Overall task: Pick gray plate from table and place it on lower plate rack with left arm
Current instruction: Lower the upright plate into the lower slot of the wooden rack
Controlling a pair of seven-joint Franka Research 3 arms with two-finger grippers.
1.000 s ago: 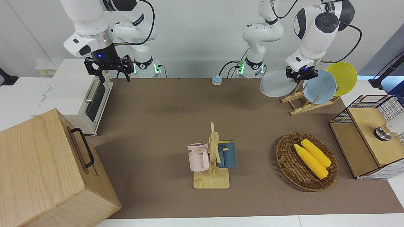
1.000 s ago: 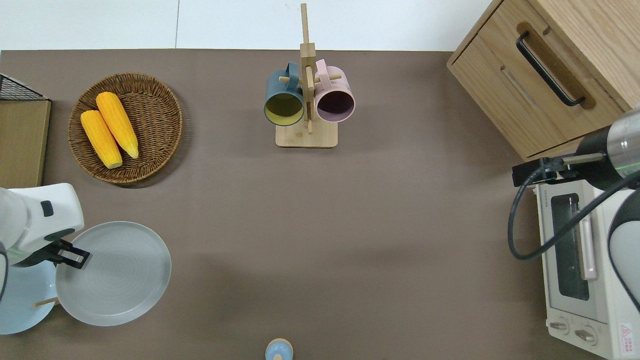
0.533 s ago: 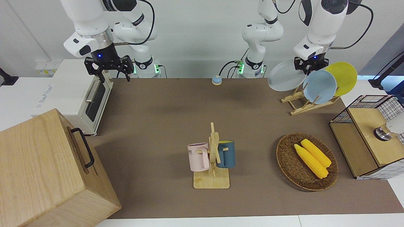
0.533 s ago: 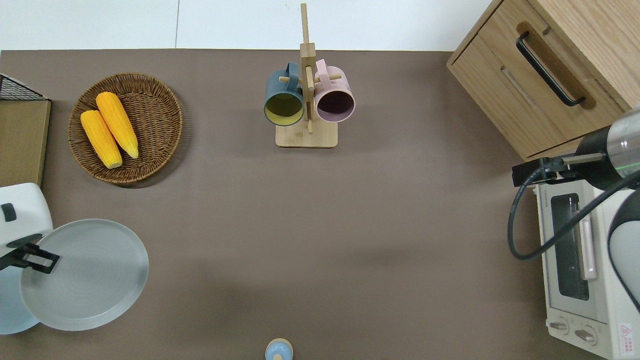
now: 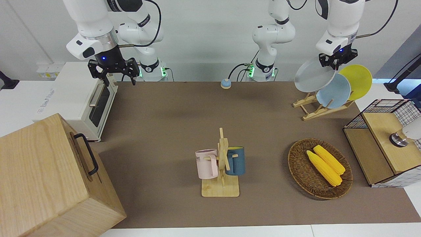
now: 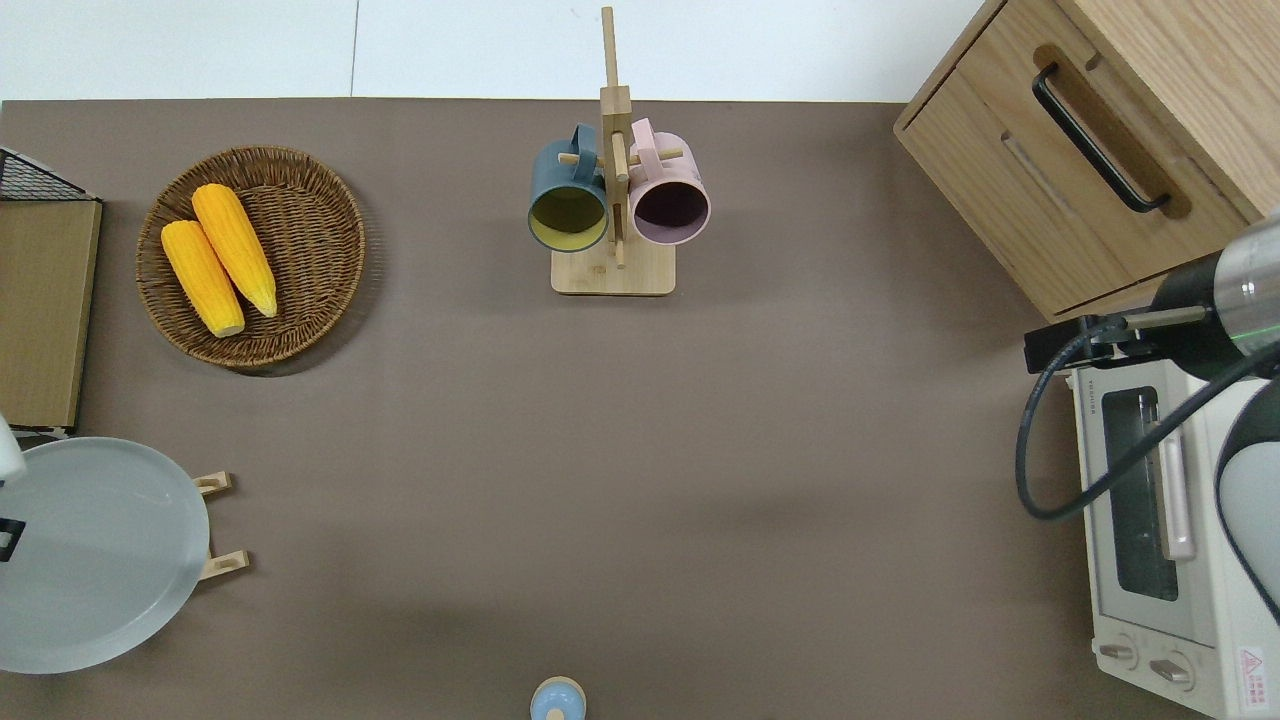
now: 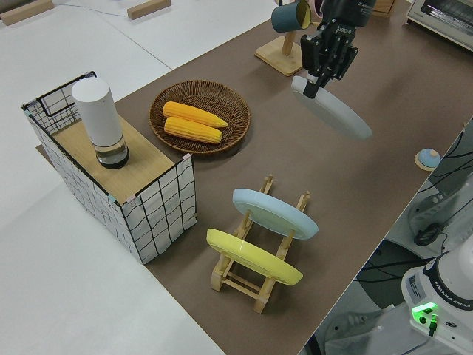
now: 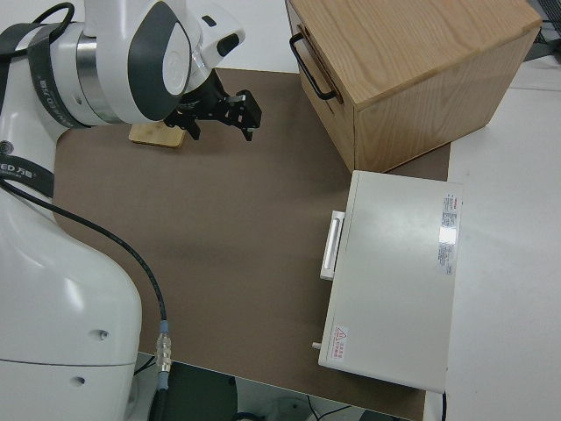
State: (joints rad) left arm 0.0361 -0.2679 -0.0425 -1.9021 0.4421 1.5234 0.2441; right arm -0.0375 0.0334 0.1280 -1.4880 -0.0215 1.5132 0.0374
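The gray plate (image 5: 310,79) is held in the air by the left gripper (image 5: 336,61), whose fingers (image 7: 316,78) are clamped on the plate's upper rim. The plate is round, plain and pale gray, with a shallow raised rim; it hangs tilted below the fingers, clear of the table (image 5: 171,131). From overhead, plate and fingers are seen over the rack (image 7: 255,259), whose two rail ends show just past the plate's edge. In the rack a light-blue plate (image 7: 275,213) and a yellow plate (image 7: 253,256) are slotted, leaning. The right arm is parked, the fingers of the right gripper (image 5: 113,71) spread apart.
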